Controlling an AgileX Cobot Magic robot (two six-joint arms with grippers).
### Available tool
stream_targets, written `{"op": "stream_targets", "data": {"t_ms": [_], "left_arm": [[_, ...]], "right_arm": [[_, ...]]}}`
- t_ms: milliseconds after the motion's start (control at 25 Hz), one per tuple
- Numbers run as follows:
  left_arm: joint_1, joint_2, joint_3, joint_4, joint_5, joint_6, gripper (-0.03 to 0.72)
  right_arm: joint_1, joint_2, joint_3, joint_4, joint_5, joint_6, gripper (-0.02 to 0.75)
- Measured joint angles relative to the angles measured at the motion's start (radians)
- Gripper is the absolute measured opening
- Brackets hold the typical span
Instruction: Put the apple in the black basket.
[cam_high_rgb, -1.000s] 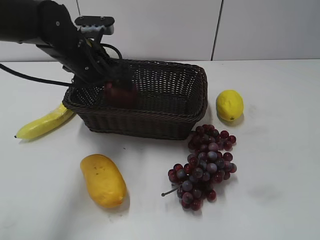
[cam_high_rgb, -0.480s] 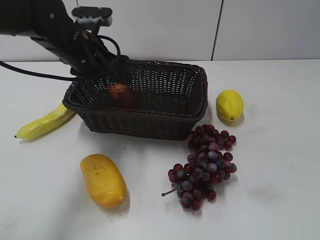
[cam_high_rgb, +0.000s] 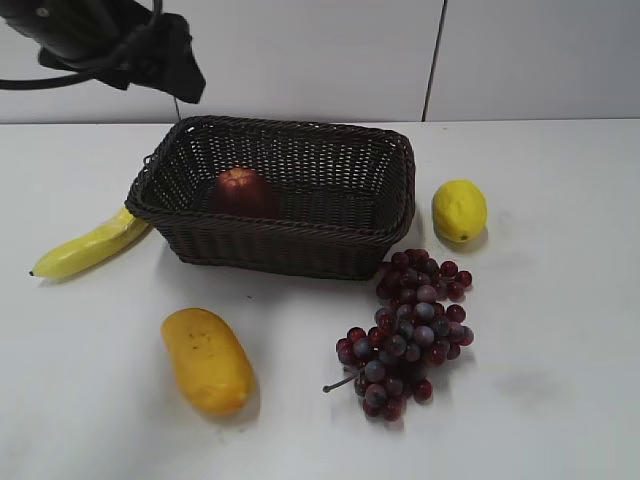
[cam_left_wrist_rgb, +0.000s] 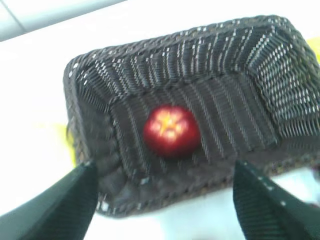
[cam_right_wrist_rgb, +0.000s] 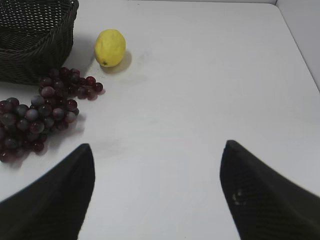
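Toward the back edge of the bench, left of centre, you have the black basket (cam_high_rgb: 275, 195), and the apple (cam_high_rgb: 240, 190) sits inside it on the woven floor at the left end, dimpled top up, touched by nothing — your left wrist view shows it (cam_left_wrist_rgb: 171, 131) close to the short wall and well below the rim. Your left gripper (cam_left_wrist_rgb: 165, 200) hangs above the basket with its fingers (cam_left_wrist_rgb: 55, 205) spread wide and holding nothing; in the exterior view that arm (cam_high_rgb: 110, 45) is up at the back left corner, clear of the wicker. Your right gripper (cam_right_wrist_rgb: 157, 192) looks down on bare bench near the right edge, its fingers (cam_right_wrist_rgb: 270, 195) also released and wide apart. Just beside the basket's right end lies a lemon (cam_high_rgb: 459, 211), and in front of that end a bunch of grapes (cam_high_rgb: 405, 330) spreads toward the front edge, close to the basket wall but, as far as you can tell, not against it. A banana (cam_high_rgb: 90, 245) pokes out from behind the basket's left end toward the left edge, and a mango (cam_high_rgb: 206, 360) rests alone near the front edge, left of centre.
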Motion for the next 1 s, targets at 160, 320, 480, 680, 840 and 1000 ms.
{"op": "stream_targets", "data": {"t_ms": [160,320,480,680,840,1000], "left_arm": [[0.036,-0.095,0.000,0.008,0.149,0.000,0.622],[0.099,-0.161,0.000,0.046,0.283,0.000,0.614],[0.192,-0.225,0.036,0.090,0.394,0.000,0.605],[0.297,-0.376,0.190,0.100,0.424,0.000,0.591],[0.334,-0.550,0.351,0.100,0.385,-0.001,0.591],[0.337,-0.744,0.496,0.083,0.321,-0.001,0.591]], "right_arm": [[0.000,0.000,0.000,0.000,0.000,0.000,0.591],[0.000,0.000,0.000,0.000,0.000,0.000,0.591],[0.000,0.000,0.000,0.000,0.000,0.000,0.591],[0.000,0.000,0.000,0.000,0.000,0.000,0.591],[0.000,0.000,0.000,0.000,0.000,0.000,0.591],[0.000,0.000,0.000,0.000,0.000,0.000,0.591]]}}
